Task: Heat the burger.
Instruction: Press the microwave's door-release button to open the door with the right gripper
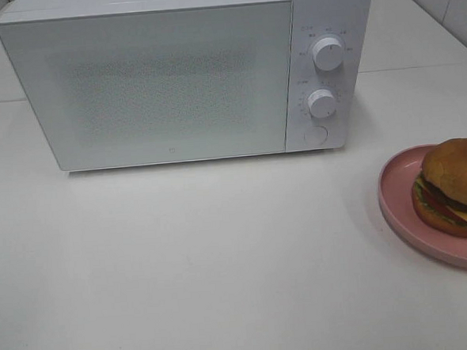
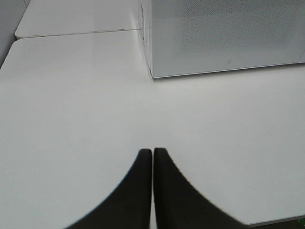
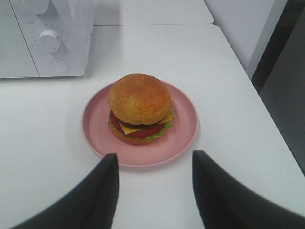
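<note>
The burger (image 1: 454,185), with a golden-brown bun, dark patty, yellow cheese, tomato and lettuce, sits on a pink round plate (image 1: 399,200) at the right edge of the white table. It also shows in the right wrist view (image 3: 139,108) on the plate (image 3: 183,131). My right gripper (image 3: 155,162) is open and empty, its fingers just short of the plate's near rim. My left gripper (image 2: 152,153) is shut and empty over bare table, in front of the microwave's left corner. Neither gripper shows in the exterior high view.
A white microwave (image 1: 156,80) stands at the back with its door closed, two knobs (image 1: 328,52) and a round button (image 1: 316,134) on its right panel. It shows in the left wrist view (image 2: 224,38) and right wrist view (image 3: 43,38). The table's right edge (image 3: 248,76) runs beside the plate.
</note>
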